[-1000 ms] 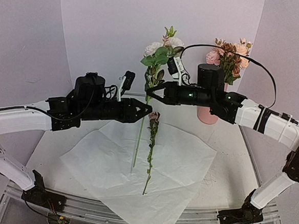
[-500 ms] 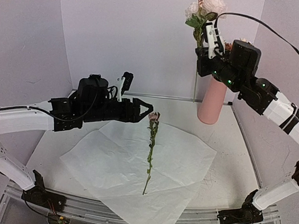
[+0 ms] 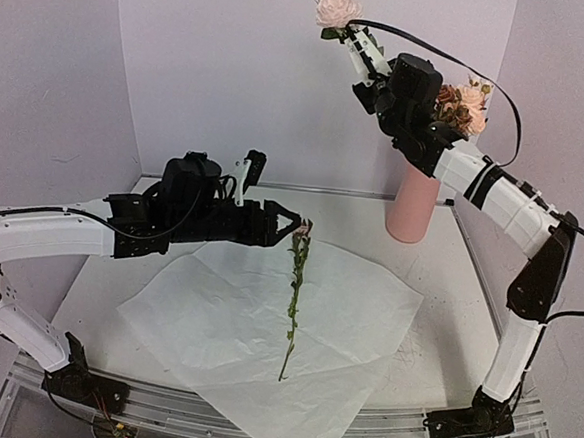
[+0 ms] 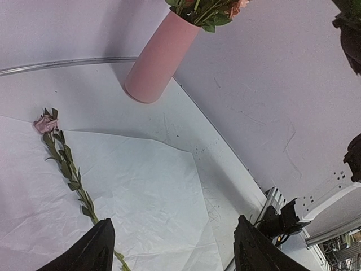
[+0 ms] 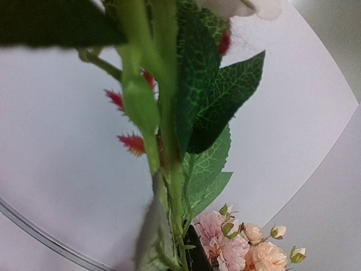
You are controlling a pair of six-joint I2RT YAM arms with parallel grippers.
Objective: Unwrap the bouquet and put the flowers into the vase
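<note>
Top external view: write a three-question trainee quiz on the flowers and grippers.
1. True or false: the left gripper is shut on the loose stem lying on the white paper.
2. Pick one. The right gripper holds: A) a rose stem, lifted higher than the vase; B) a corner of the paper; C) nothing.
3. Short answer: how many stems lie on the white paper?

Key
1. False. It is open, and the loose stem lies free on the paper.
2. A.
3. One.
</note>
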